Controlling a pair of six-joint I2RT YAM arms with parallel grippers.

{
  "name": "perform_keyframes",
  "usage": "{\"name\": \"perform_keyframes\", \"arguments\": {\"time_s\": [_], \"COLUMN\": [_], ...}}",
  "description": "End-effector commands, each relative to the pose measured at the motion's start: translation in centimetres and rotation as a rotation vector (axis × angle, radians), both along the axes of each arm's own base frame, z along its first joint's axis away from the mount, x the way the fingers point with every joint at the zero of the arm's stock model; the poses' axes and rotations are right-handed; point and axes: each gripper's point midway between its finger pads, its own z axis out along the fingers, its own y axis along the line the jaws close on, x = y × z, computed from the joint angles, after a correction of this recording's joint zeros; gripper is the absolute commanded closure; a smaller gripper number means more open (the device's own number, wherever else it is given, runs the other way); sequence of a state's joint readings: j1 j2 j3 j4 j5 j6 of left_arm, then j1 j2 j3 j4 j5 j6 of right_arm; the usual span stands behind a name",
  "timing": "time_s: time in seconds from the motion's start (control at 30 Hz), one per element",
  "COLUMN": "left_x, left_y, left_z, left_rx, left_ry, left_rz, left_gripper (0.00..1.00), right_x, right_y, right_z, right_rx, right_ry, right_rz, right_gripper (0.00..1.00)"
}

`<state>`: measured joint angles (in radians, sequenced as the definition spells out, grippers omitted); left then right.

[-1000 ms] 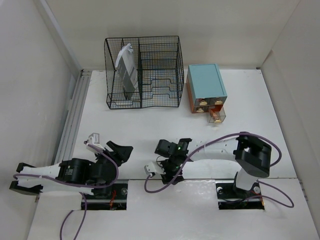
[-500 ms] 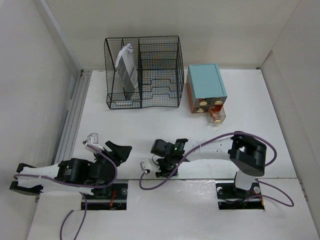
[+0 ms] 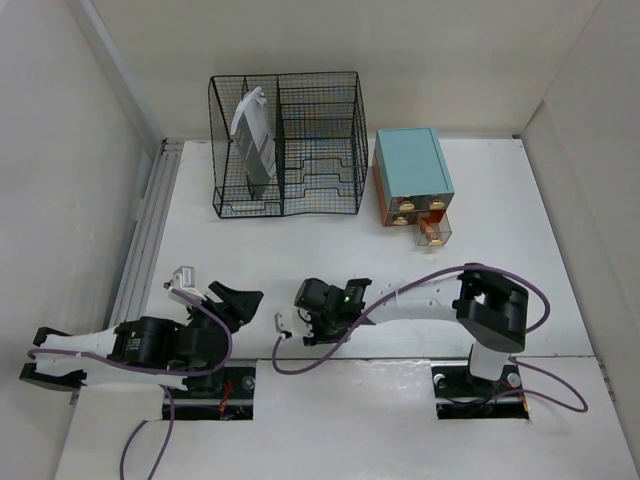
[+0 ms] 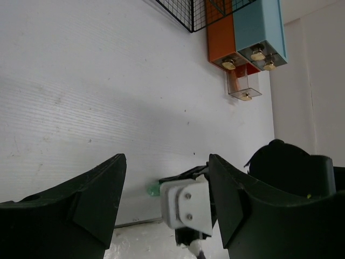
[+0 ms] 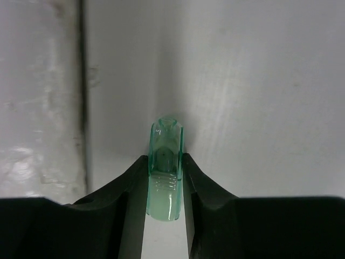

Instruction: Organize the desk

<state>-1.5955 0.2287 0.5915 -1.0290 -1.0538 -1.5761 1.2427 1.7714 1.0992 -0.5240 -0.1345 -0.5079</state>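
My right gripper (image 5: pixel 164 162) is shut on a small translucent green tube (image 5: pixel 164 175) with a green cap, held low over the white desk (image 3: pixel 300 250) near its front seam. From above, the right gripper (image 3: pixel 314 320) sits left of centre with its arm stretched leftward. The left wrist view catches a sliver of the green tube (image 4: pixel 153 189) under the right wrist's white bracket (image 4: pixel 186 208). My left gripper (image 4: pixel 166 159) stands open with nothing between its black fingers (image 4: pixel 97 194); from above, the left gripper (image 3: pixel 230 302) lies near the front left.
A black wire rack (image 3: pixel 285 140) at the back holds a grey-white packet (image 3: pixel 254 140) in its left compartment. Right of it stands a teal-topped drawer box (image 3: pixel 412 175) with one small clear drawer (image 3: pixel 433 230) pulled out. White walls border the desk.
The right gripper's jaws closed onto the green tube, and that gripper shifted a little leftward. The left arm stayed nearly still.
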Motion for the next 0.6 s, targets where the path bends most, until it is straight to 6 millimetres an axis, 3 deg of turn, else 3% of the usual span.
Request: {"name": "perform_keyframes", "arguments": {"time_s": [0.0, 0.07, 0.13, 0.3, 0.43, 0.53, 0.57], "left_x": [1.2, 1.1, 1.1, 1.1, 1.0, 1.0, 1.0], "left_y": [0.9, 0.9, 0.6, 0.2, -0.2, -0.5, -0.5], "left_z": [2.4, 2.3, 2.3, 2.6, 2.6, 2.7, 2.3], "left_rx": [-0.182, -0.183, -0.185, -0.199, -0.192, -0.199, -0.179], "left_ry": [-0.018, -0.013, -0.015, -0.023, -0.035, -0.038, -0.042], "left_rz": [0.124, 0.116, 0.113, 0.103, 0.091, 0.088, 0.085], "left_gripper": [0.4, 0.4, 0.4, 0.4, 0.4, 0.4, 0.4], "right_x": [4.7, 6.7, 10.1, 14.3, 18.6, 20.5, 21.6], "right_y": [-1.6, -1.3, -2.6, -5.0, -8.9, -11.4, -13.1], "right_z": [-1.0, 1.1, 2.8, 6.3, 9.1, 10.9, 11.1], "right_rx": [-0.062, -0.013, 0.009, 0.075, 0.113, 0.131, 0.124], "right_ry": [-0.123, -0.165, -0.212, -0.282, -0.367, -0.408, -0.425], "right_rz": [-0.121, -0.169, -0.259, -0.393, -0.552, -0.63, -0.682], "right_gripper": [0.86, 0.86, 0.86, 0.88, 0.88, 0.88, 0.88]}}
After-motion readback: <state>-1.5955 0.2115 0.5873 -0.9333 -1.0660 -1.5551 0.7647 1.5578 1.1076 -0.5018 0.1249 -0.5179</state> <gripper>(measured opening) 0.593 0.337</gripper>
